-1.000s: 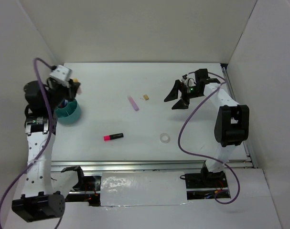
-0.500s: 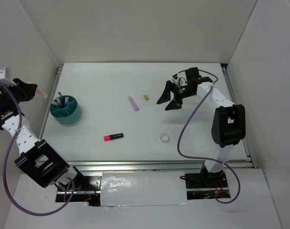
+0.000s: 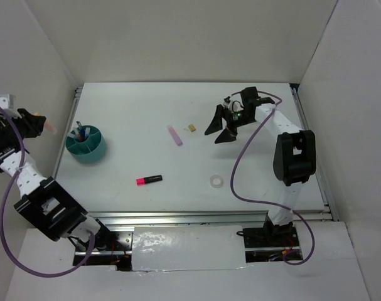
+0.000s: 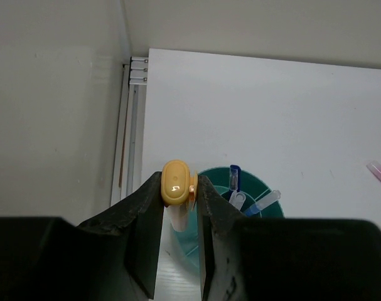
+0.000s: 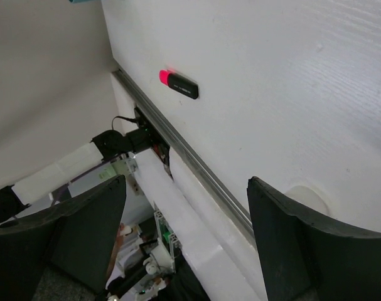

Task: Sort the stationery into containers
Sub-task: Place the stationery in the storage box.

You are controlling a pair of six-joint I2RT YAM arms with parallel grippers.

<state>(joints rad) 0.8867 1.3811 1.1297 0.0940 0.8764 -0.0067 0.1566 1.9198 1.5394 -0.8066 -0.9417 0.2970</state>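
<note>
Off the left edge of the white counter (image 3: 134, 103), close to the pale side wall (image 3: 27, 69), gripped a stubby orange plastic marker (image 3: 49, 127) in the left tool (image 3: 41, 124). Had that tool drawn narrow onto the barrel, both black fingers (image 4: 146, 210) pressed against its sides, rounded cap end facing the wrist camera. Held the marker clear of the counter, up and to the left of a round teal plastic cup (image 3: 90, 150) with inner dividers, without touching it. Saw the cup standing near the counter's left edge, with thin blue pens (image 3: 81, 132) upright in its compartments.

Spread the right tool (image 3: 213, 137) wide over the far right part of the counter, with nothing between its fingers and nothing touched. Hovered it just right of a tiny tan eraser block (image 3: 191, 128), apart from it. Left a slim pale pink marker (image 3: 175, 135) lying loose and angled on the counter, just left of the eraser. Nearer the front edge, well apart from both tools, left a black marker with a bright pink cap (image 3: 149, 180) lying flat, and to its right a small clear tape ring (image 3: 216, 181). Could not tell the wording on any marker.
</note>
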